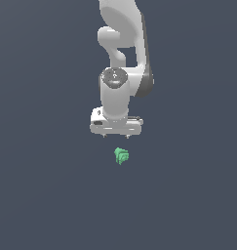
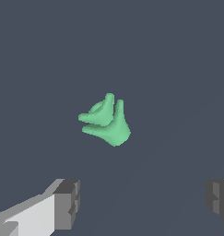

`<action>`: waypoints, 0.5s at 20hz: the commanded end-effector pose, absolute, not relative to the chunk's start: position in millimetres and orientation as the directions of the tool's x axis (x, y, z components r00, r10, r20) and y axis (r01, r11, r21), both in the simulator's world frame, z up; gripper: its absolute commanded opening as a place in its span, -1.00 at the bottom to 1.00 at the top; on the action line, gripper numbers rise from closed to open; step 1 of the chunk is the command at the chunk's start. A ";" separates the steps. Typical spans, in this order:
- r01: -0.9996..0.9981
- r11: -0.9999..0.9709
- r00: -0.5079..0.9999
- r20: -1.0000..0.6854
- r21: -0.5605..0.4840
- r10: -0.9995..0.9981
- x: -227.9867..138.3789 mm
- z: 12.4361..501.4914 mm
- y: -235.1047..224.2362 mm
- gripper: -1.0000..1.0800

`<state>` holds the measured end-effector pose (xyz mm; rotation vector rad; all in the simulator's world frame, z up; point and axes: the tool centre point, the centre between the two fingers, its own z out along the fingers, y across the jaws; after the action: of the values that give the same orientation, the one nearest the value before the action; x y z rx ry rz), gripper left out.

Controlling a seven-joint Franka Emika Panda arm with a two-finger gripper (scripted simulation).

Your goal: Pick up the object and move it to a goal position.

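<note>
The object (image 1: 121,156) is a small bright green, lumpy, ridged item lying on the dark grey floor in the exterior view. The wrist view shows the object (image 2: 106,120) near the picture's middle, with finger-like green folds. My white gripper (image 1: 116,136) hangs a short way above it, slightly toward the exterior view's left, and does not touch it. In the wrist view my gripper (image 2: 143,203) is open, its two grey fingertips (image 2: 67,203) set wide apart with nothing between them.
The white arm (image 1: 121,58) rises behind the gripper toward the top of the exterior view. Plain dark grey floor (image 1: 47,195) surrounds the object on all sides, with no other items in sight.
</note>
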<state>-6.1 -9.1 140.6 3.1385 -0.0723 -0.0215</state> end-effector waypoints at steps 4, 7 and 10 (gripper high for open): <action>-0.052 -0.999 0.999 -0.010 0.003 -0.052 -4.6 141.4 -9.0 0.92; -0.069 -0.998 0.998 0.002 0.006 -0.069 -0.7 143.7 -8.7 0.92; -0.082 -0.997 0.997 0.009 0.007 -0.082 1.8 145.4 -8.5 0.92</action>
<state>0.6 -8.6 144.6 3.1328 -0.1180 0.0081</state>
